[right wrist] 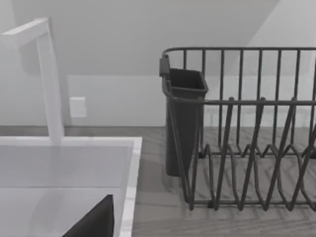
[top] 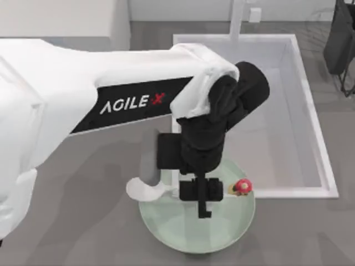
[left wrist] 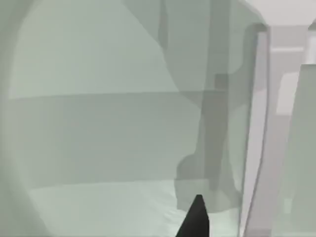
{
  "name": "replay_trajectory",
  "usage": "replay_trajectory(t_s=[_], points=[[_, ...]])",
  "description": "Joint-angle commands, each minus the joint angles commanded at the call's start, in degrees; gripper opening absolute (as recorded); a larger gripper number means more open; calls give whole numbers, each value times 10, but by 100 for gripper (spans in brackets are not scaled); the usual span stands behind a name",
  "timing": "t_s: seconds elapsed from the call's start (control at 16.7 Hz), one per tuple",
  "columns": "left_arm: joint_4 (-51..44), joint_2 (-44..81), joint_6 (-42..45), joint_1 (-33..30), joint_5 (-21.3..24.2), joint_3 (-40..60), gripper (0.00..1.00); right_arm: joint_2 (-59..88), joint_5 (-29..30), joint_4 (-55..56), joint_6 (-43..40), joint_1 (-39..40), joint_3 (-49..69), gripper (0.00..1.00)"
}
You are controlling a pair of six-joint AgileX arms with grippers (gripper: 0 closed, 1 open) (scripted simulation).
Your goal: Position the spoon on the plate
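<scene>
The pale-green plate (top: 183,233) lies near the table's front, overlapping the sink's front left corner. Across it runs the white spoon (top: 145,189), its bowl past the plate's left rim and its red-pink knob (top: 242,187) over the right rim. My left gripper (top: 202,194) points down over the plate's middle, shut on the spoon's handle, which it mostly hides. The left wrist view looks closely at the plate (left wrist: 108,128), with one dark fingertip (left wrist: 196,219) at the picture's edge. My right arm (top: 341,44) stays parked at the far right.
A white rectangular sink (top: 319,166) with a tap (top: 238,19) fills the back right, its front wall touching the plate's zone. In the right wrist view a dark wire dish rack (right wrist: 247,133) with a cutlery cup stands beside the sink (right wrist: 64,163).
</scene>
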Motion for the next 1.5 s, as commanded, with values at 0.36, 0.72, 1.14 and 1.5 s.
replay_trajectory(t_s=[0.36,0.72,1.14,1.5], points=[[9,21,0,4,-1,-15,0,0,0,0,0,0,0,100],[9,21,0,4,-1,-15,38,0,0,0,0,0,0,100],[9,21,0,4,-1,-15,90,0,0,0,0,0,0,100],[9,21,0,4,-1,-15,100,0,0,0,0,0,0,100]])
